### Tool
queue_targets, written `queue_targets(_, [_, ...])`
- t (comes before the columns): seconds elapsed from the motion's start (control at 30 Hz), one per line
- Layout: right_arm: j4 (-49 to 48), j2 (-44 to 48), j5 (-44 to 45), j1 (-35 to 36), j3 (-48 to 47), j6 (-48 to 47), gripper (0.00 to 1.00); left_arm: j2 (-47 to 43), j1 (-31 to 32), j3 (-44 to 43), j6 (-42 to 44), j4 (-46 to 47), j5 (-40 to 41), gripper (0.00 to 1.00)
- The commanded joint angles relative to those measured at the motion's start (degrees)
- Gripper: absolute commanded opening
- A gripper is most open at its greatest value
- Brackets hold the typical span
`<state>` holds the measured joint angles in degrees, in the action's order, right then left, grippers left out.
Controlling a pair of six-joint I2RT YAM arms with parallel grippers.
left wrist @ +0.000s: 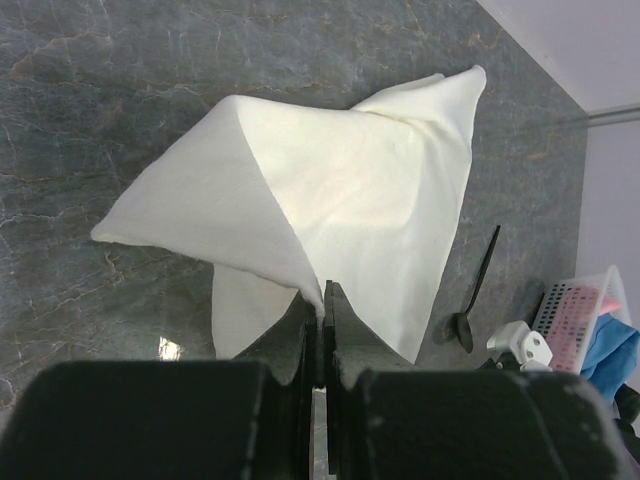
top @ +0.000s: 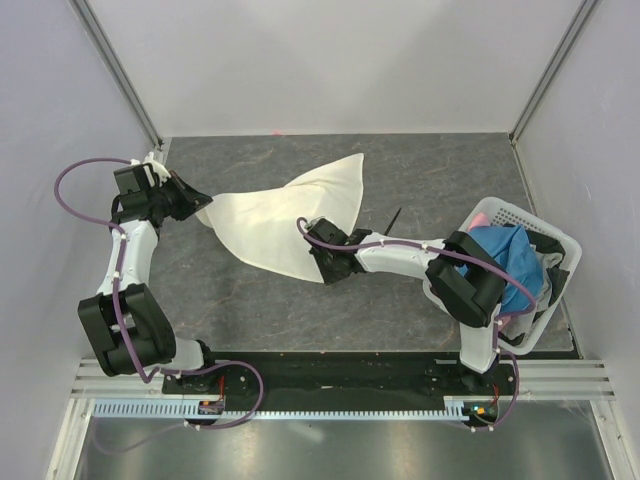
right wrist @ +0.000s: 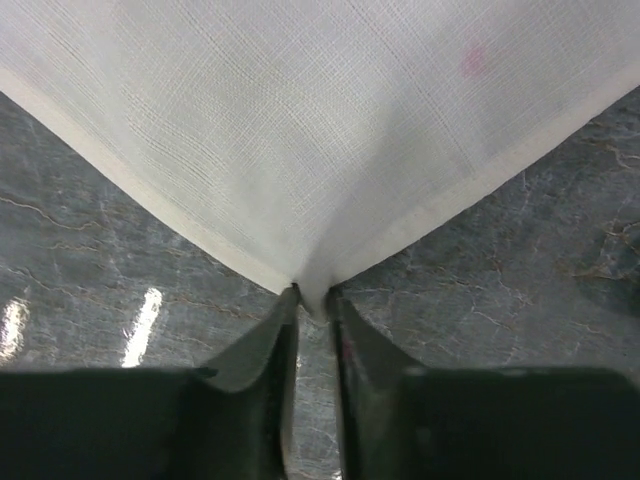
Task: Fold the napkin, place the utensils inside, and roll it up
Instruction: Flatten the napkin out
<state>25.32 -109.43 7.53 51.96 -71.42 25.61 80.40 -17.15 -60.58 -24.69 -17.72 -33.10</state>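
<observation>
Right wrist view is showing my right pincer (right wrist: 313,305) nipping one napkin (right wrist: 320,120) corner, left wrist view my left pincer (left wrist: 321,300) gripping another; napkin is lying toward the table (top: 250,320) far edge. I should be lifting both evenly, cloth taut.

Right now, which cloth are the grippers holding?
The cream-white napkin, pinched at two corners; the blue cloth lies bunched in the white basket.

White-and-black arms (top: 130,258), purple cables (top: 60,180)

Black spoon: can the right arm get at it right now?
Probably not yet. The right tool is pinching a napkin corner; the spoon lies uncovered on the table nearby, so it must let go first.
</observation>
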Motion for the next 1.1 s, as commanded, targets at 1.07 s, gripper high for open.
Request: queue_targets(1.07, [-3.79,56.69,13.49,-1.95,-10.83,-22.26,0.0,-27.13,8.45,-31.32,3.33,-23.84,17.28,0.02])
